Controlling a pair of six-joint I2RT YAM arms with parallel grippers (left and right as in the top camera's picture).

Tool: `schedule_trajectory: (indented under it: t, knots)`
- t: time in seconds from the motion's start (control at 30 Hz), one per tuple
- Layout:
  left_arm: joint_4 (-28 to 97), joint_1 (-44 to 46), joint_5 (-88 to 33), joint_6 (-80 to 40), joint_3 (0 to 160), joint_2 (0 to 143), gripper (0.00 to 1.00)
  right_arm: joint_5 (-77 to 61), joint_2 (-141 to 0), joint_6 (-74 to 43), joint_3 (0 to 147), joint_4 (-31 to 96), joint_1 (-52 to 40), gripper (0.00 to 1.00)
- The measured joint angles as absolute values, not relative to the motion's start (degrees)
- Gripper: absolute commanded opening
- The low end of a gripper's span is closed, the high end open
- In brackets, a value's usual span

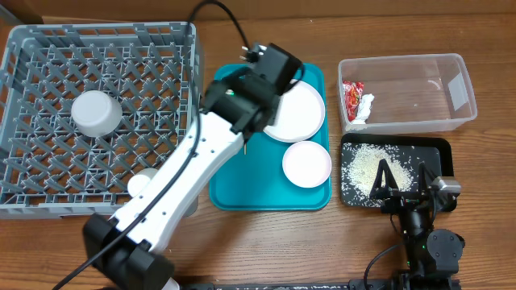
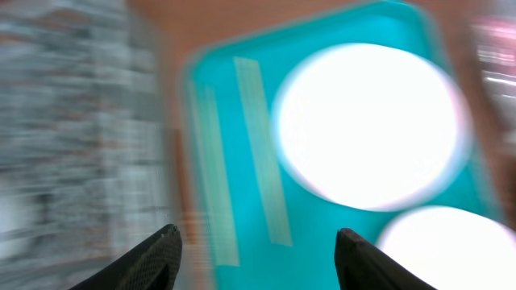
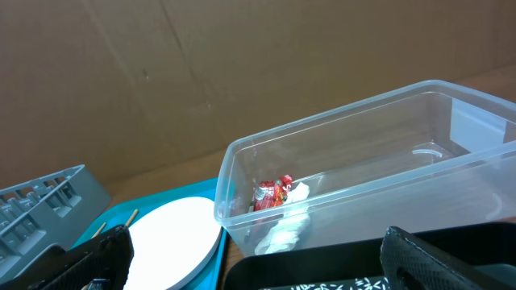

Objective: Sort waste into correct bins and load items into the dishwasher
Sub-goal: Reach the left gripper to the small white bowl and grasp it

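While the left gripper (image 2: 258, 262) hangs open and empty above the one teal tray (image 2: 310, 221), two dishes lie on it, a large plate (image 1: 300, 109) and a small plate (image 1: 306, 163); the right gripper (image 3: 258, 266), also spread, is near one clear bin (image 3: 363, 161) holding one red wrapper (image 3: 272, 193).

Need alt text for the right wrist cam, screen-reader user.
A clear plastic bin runs across the frame, holding a red wrapper and crumpled white paper at its left end. A white plate sits lower left, a grey dish rack at far left. The right gripper is open, black fingers at the bottom corners.
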State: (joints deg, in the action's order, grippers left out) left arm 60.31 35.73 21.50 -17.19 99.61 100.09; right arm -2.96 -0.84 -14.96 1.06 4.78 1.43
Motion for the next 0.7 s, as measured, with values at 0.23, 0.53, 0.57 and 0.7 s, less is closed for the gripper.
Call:
schedule_trajectory:
  t: [0.23, 0.53, 0.57, 0.7]
  knots:
    - [59.4, 36.0, -1.9, -21.1, 99.6, 110.6, 0.55, -3.0, -0.8, -15.0, 1.1, 4.8, 1.4, 1.00]
    - [62.6, 37.6, -6.6, -22.6, 99.4, 118.2, 0.45, -3.0, -0.8, -15.0, 1.1, 4.8, 1.4, 1.00]
    - [62.6, 37.6, -6.6, -22.5, 99.4, 119.0, 0.40, -2.9, -0.8, -14.9, 1.1, 4.8, 1.4, 1.00]
    - [64.8, 37.6, -6.2, -22.8, 99.4, 125.5, 0.21, -3.0, -0.8, -15.0, 1.1, 4.8, 1.4, 1.00]
